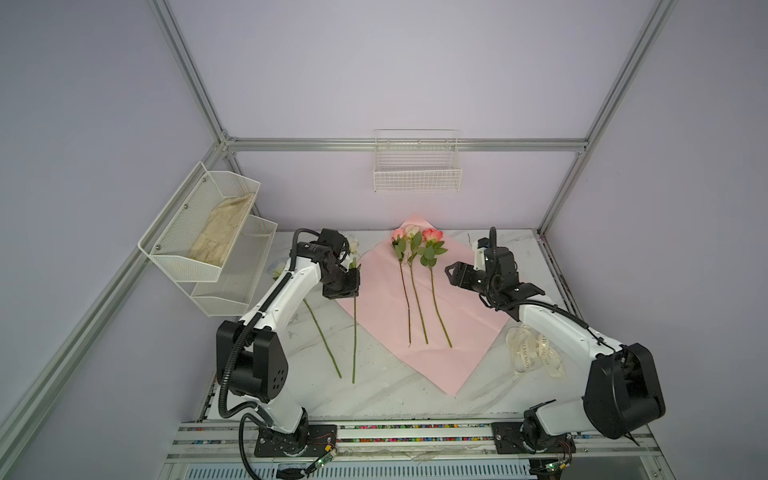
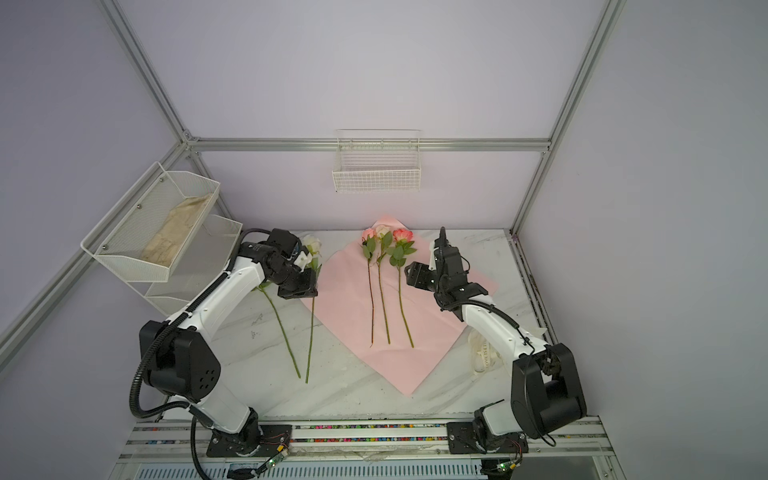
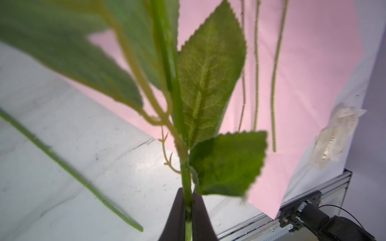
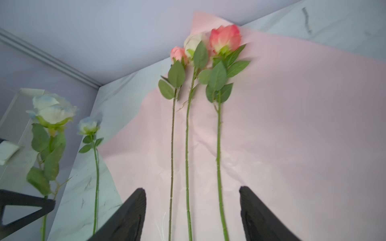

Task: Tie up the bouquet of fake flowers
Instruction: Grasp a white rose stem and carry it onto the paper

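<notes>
The pale rose stem (image 3: 186, 183) is clenched in the left jaws beside the wrap paper (image 1: 465, 332); right jaws are released; it should be laid parallel beside three roses (image 1: 415, 243) there.

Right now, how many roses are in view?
5. Three roses lie side by side on the pink wrap paper; one lies on the table left of it; the left gripper grips another's stem.

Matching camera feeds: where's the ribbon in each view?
In a top view: ribbon right of the pink paper, beside the right arm.
In a top view: same spot, half hidden by that arm.
Left wrist: just past the paper's edge.
Right wrist: not in it.
Shared landmark: the pink paper.
</notes>
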`<state>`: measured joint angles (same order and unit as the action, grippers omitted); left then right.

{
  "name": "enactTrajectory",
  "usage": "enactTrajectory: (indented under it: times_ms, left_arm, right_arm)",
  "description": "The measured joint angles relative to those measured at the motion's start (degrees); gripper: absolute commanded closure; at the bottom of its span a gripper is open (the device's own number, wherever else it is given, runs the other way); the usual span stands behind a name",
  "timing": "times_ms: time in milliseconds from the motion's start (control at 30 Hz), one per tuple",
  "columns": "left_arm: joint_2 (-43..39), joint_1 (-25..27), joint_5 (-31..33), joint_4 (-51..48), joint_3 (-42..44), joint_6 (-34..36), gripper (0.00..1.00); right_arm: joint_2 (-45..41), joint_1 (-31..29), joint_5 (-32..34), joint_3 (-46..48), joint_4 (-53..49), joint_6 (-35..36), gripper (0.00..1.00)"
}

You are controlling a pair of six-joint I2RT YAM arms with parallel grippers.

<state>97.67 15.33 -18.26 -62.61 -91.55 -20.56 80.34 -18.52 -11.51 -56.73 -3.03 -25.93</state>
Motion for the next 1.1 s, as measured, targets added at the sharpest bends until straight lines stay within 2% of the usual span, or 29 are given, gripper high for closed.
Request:
enactTrajectory:
  times_ms: [233,333,433,600,900,1100]
  left_arm:
    - [20.79,7.48,-5.38,2.80,-24.96,-3.39,0.91]
    - [29.68,9.77,-7.15,4.96,-33.40,-5.77,0.91]
    - [36.37,11.47,-9.49,8.17,-38.38,-9.07,0.91]
    - [41.79,13.25,-11.10,13.55,-39.82,-13.46,0.90]
    - [45.70,14.08,-11.30,21.11,-40.44,-17.75,0.90]
    - [47.58,14.10,-10.97,22.91,-40.76,-18.82,0.83]
  right_arm:
    - [-0.48,1.46,-0.55,1.18,-0.15,-0.87,0.27]
    - [-0.42,1.46,-1.18,1.73,-0.22,-1.07,0.27]
    - [-0.39,1.49,-1.42,2.03,-0.24,-1.29,0.27]
    - [0.31,1.51,-1.49,2.05,-0.22,-1.27,0.27]
    - [2.62,1.51,-2.64,2.05,-0.20,-1.25,0.27]
    - [2.75,1.51,-3.02,2.05,-0.20,-1.25,0.28]
